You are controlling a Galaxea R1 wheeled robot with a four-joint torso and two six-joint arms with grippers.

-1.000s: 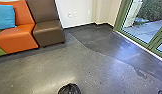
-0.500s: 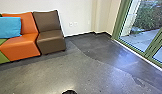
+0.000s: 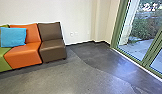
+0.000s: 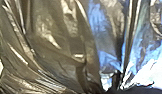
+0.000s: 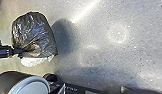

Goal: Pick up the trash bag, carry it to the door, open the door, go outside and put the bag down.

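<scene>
I have the black trash bag (image 5: 34, 32) by its gathered neck, in the upper left of the right wrist view. My left gripper (image 5: 17, 51) comes in from that frame's left edge, its jaws closed on the bunched plastic with the rest of the bag bulging out beside them. In the left wrist view the same bag spreads close up, creased and shiny, with blue and white glare on its folds. A pale patch lies along the bag's lower edge in the right wrist view; it may be plastic catching the light, but I can't be sure. The bag's shadow falls just beside it on the grey floor (image 3: 72, 77). As for my right jaws, I cannot tell how far open they are or whether they have hold of anything.

In the head view, the green-framed glass door (image 3: 149, 58) stands at the right of the frame, with paving (image 3: 137, 48) and a hedge (image 3: 144, 27) beyond the glass. At the left stand a green seat (image 3: 1, 60), an orange seat (image 3: 24, 56) and a brown seat (image 3: 53, 47) in a row, touching, against the white wall (image 3: 77, 15). A blue cushion (image 3: 13, 37) leans against the green and orange backs.
</scene>
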